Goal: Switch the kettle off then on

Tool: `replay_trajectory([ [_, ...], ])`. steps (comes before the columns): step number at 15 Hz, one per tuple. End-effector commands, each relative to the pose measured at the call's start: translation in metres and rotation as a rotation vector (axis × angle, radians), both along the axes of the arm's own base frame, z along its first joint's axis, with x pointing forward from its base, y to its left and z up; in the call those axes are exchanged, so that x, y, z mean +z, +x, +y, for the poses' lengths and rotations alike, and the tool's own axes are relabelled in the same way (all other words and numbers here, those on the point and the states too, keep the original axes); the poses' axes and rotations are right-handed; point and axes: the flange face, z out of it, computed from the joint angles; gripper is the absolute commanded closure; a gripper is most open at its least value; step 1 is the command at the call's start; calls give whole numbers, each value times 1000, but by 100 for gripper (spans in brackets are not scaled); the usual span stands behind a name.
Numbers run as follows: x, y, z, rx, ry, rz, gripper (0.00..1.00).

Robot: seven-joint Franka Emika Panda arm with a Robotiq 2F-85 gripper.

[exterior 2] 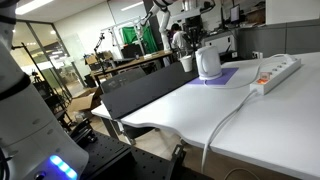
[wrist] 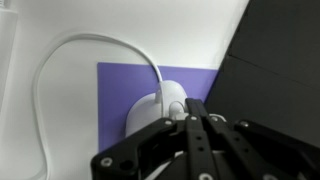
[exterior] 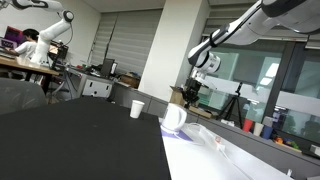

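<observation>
Black metal fills the bottom of the wrist view. The gripper (wrist: 195,110) stands at 6 o'clock, and we read its jaws as clenched together on nothing. We judge that such a narrow tip suits pressing a switch better than grasping.

Just beyond the tip, toward 11 o'clock, sits the kettle (wrist: 158,105), white and rounded. We cannot tell whether the tip touches it, and the switch itself is hidden from us. The kettle stands on a purple mat (wrist: 120,90), which we take to be its marked place on the white tabletop (wrist: 170,25). Its white cable (wrist: 100,38) loops off toward 10 o'clock, clear of the approach.

At 3 o'clock the mat ends close to a dark tabletop (wrist: 280,60), so that side is flat and open. In an exterior view the arm hangs above the kettle (exterior: 175,117), and the small cup (exterior: 137,108) stands apart at 9 o'clock on the dark surface. In an exterior view a power strip (exterior 2: 276,70) lies farther off, at 3 o'clock from the kettle. We judge that a downward press has free room.
</observation>
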Motion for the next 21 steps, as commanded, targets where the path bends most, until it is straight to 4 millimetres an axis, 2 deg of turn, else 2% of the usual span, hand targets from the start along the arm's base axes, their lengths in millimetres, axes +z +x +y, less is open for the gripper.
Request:
replay_trajectory([
  [1,2,11,-2,-4,5,7,100],
  [11,-2,13,-11,-35,0,65,100],
  [21,-15,16,-16,-22,14,53,100],
])
